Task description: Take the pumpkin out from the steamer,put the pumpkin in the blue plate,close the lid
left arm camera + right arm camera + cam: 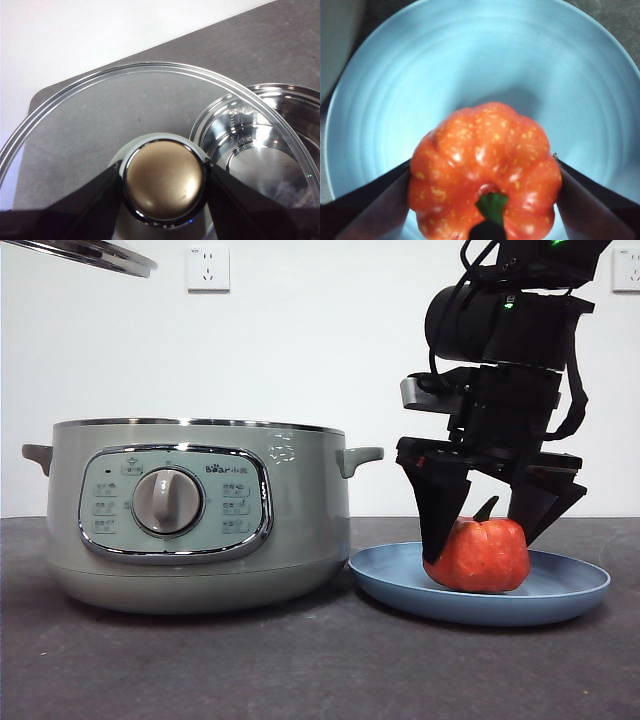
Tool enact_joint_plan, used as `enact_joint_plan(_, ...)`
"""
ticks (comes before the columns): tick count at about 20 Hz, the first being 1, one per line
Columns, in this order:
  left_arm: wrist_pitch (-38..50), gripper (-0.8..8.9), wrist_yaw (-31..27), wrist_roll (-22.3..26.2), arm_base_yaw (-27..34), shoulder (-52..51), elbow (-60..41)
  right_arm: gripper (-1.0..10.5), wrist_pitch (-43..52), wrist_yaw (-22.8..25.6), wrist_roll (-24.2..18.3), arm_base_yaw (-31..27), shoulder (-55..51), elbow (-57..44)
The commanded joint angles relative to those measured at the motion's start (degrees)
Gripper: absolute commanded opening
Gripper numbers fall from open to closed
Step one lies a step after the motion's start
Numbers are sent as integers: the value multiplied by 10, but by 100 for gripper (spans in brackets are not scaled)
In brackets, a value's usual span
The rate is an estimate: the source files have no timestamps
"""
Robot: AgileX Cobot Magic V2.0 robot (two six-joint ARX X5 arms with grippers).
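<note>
The orange-red pumpkin point(480, 558) point(485, 150) rests on the blue plate point(400, 585) point(395, 75), right of the steamer point(190, 520). My right gripper point(485, 548) point(484, 167) comes down from above, and its two jaws press against the pumpkin's sides. The green stem pokes up between them. My left gripper point(164, 187) is shut on the knob of the glass lid point(125, 100) point(90, 252). It holds the lid high at the upper left, above and off to the side of the open steamer point(260, 150), whose shiny inner pot looks empty.
The dark table edge and a white wall lie behind the lid in the left wrist view. Wall sockets point(208, 267) sit on the back wall. The plate's rim nearly touches the steamer's base.
</note>
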Motion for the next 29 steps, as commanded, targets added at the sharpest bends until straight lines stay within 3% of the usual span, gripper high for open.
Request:
enact_joint_plan(1,36,-13,-3,3,-1,-4,5,418,-4,0,-14,0,7,-3)
enact_joint_plan(4,45,-13,2,3,-1,-1,5,544,-8,0,-13,0,7,-3)
enact_joint_plan(10,59,-13,72,3,-1,1,5,541,-18,0,-3,0,-14,-3)
enact_joint_plan(18,96,-13,132,2,-2,31,5,536,-21,2,2,-9,-197,-3)
enact_joint_plan(29,181,-12,227,0,-2,217,5,536,-106,2,4,-11,-410,-3)
